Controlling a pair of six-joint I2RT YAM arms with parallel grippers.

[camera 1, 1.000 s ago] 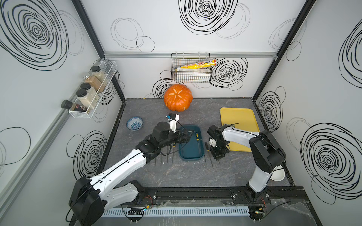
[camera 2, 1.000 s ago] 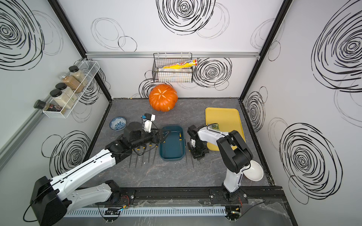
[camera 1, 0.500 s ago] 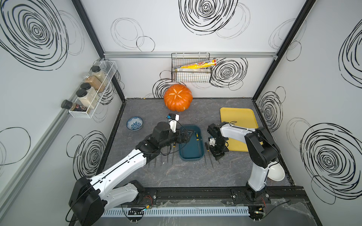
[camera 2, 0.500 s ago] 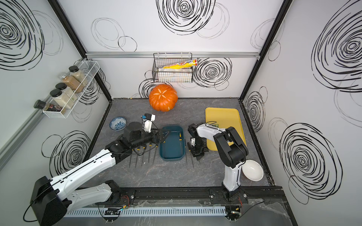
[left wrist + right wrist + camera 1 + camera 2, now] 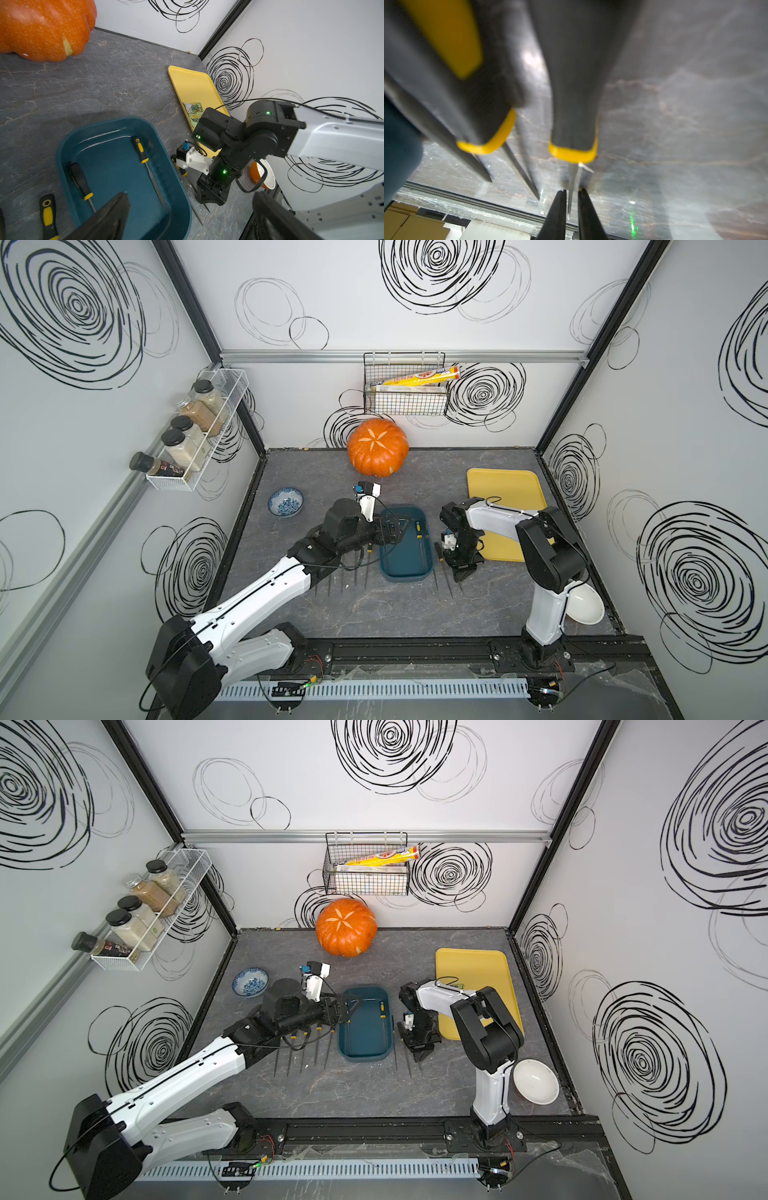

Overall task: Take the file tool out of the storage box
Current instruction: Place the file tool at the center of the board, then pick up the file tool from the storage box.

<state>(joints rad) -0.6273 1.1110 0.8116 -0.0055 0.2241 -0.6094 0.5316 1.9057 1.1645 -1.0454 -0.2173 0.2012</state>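
The dark teal storage box [image 5: 405, 568] [image 5: 365, 1048] [image 5: 124, 141] sits mid-table. Two file tools with black and yellow handles lie inside it, one [image 5: 143, 158] [image 5: 419, 537] along the wall nearer the right arm and one [image 5: 82, 185] by the other wall. My left gripper [image 5: 392, 531] [image 5: 191, 220] hangs wide open over the box's left side, holding nothing. My right gripper [image 5: 461, 572] [image 5: 572, 207] points down at the table right of the box. Its fingers [image 5: 560, 209] straddle the thin blade of a file [image 5: 572, 182] lying there, with a narrow gap on each side.
Two more files [image 5: 492, 128] lie between the box and my right gripper, and several [image 5: 345, 572] lie left of the box. An orange pumpkin [image 5: 377, 452] stands at the back, a yellow tray [image 5: 505, 489] at the right. A blue bowl [image 5: 285, 502] and a white bowl [image 5: 584, 605] rest near the sides.
My right gripper's fingers have eased apart from the file blade on the table, and the right arm's elbow has shifted a little left. The left arm has not moved.
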